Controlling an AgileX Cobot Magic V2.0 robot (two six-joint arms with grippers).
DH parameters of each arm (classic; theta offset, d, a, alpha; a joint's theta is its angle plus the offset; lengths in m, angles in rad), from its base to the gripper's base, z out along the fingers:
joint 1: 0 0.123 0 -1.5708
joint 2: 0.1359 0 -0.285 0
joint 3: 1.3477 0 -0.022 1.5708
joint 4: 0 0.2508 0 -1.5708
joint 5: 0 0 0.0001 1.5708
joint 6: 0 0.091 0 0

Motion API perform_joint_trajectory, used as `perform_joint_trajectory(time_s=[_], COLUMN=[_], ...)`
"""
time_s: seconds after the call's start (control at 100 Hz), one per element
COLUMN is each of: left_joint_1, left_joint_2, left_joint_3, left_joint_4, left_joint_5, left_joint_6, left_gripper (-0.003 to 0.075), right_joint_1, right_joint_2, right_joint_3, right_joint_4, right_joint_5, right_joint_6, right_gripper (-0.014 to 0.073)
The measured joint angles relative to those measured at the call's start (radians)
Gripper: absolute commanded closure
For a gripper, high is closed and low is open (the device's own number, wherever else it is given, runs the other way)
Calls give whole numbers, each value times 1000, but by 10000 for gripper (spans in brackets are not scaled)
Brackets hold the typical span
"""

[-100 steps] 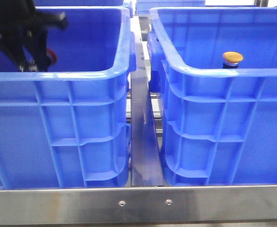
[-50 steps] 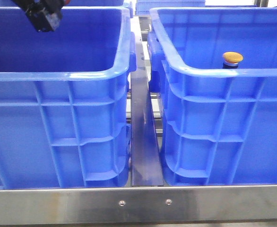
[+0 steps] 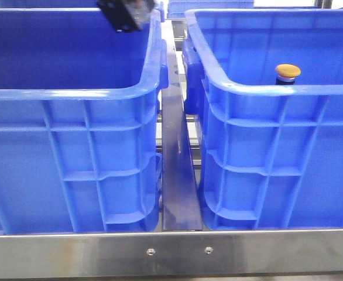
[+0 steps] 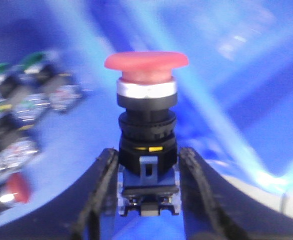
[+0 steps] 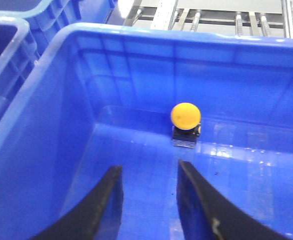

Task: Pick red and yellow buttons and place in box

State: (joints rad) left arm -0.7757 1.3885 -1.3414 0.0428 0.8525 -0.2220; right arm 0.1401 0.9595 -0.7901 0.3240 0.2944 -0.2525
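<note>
The left pincer (image 4: pixel 147 200) grips the red button (image 4: pixel 146 65) by its dark body, cap up, above the far rim of the left crate (image 3: pixel 72 93). Other blurred buttons (image 4: pixel 16 110) lie below. The right pincer (image 5: pixel 149 200) hangs open outside the right crate (image 5: pixel 61 125), the yellow button (image 5: pixel 185 116) standing apart beyond its fingers. No writing is legible.

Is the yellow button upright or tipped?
Upright: the yellow button stands on its base on the box floor, cap on top.

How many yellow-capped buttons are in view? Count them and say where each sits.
1. The yellow button stands upright on the floor of the right crate. More could be hidden below the crate walls.
</note>
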Motion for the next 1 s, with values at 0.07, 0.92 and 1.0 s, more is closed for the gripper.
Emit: perform_joint_trajectory(time_s=[0.07, 0.92, 1.0], left_joint_1=[-13, -26, -26], left_joint_2=[0, 0, 0], left_joint_3=[2, 8, 8], left_joint_4=[2, 3, 3], left_joint_5=[-2, -8, -8], left_joint_6=[2, 9, 9], left_gripper=[587, 587, 587], right_joint_1=[0, 156, 178], right_joint_2=[0, 372, 417], right_joint_3=[0, -439, -462], right_joint_4=[39, 602, 604], right_joint_5=[0, 568, 568], right_joint_6=[0, -130, -130], right_gripper=[174, -24, -24])
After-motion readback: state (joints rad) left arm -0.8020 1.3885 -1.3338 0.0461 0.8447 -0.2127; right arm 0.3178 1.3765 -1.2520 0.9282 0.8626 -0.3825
